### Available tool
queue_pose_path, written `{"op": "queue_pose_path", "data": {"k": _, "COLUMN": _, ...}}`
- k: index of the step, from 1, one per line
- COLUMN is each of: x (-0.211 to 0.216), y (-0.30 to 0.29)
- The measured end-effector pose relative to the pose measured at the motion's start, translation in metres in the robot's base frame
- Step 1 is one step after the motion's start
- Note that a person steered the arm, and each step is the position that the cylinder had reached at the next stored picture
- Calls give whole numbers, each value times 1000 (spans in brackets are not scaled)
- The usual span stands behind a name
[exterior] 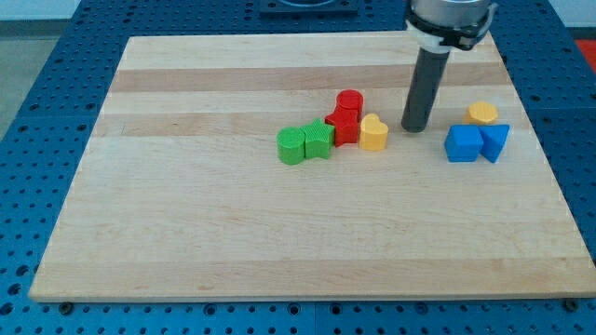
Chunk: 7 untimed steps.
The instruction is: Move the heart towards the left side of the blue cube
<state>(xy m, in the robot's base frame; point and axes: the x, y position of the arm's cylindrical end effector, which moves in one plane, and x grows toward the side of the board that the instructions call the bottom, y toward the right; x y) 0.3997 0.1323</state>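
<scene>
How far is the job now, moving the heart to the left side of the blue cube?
Done: nothing. The yellow heart sits against the red blocks. In hand: my tip stands between the heart and the blue cube, touching neither. Left: the whole push rightward.

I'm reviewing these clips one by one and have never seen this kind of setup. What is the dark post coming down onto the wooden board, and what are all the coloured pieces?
This is the single camera view, looking down at a wooden board. The dark post is the robot arm's end effector: a plain rod that holds nothing and only pushes. My tip rests on the board, right of the yellow heart and left of the blue cube. Left of the heart sit two red blocks and two green blocks. Beside the cube lie a blue triangular block and a small yellow block.
</scene>
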Motion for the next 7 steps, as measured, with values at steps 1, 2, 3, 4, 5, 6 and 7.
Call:
{"op": "queue_pose_path", "data": {"k": 1, "x": 16, "y": -8}}
{"op": "queue_pose_path", "data": {"k": 2, "x": 40, "y": -28}}
{"op": "queue_pose_path", "data": {"k": 3, "x": 59, "y": -70}}
{"op": "queue_pose_path", "data": {"k": 4, "x": 59, "y": -104}}
{"op": "queue_pose_path", "data": {"k": 5, "x": 57, "y": -122}}
{"op": "queue_pose_path", "data": {"k": 6, "x": 46, "y": -119}}
{"op": "queue_pose_path", "data": {"k": 7, "x": 27, "y": -102}}
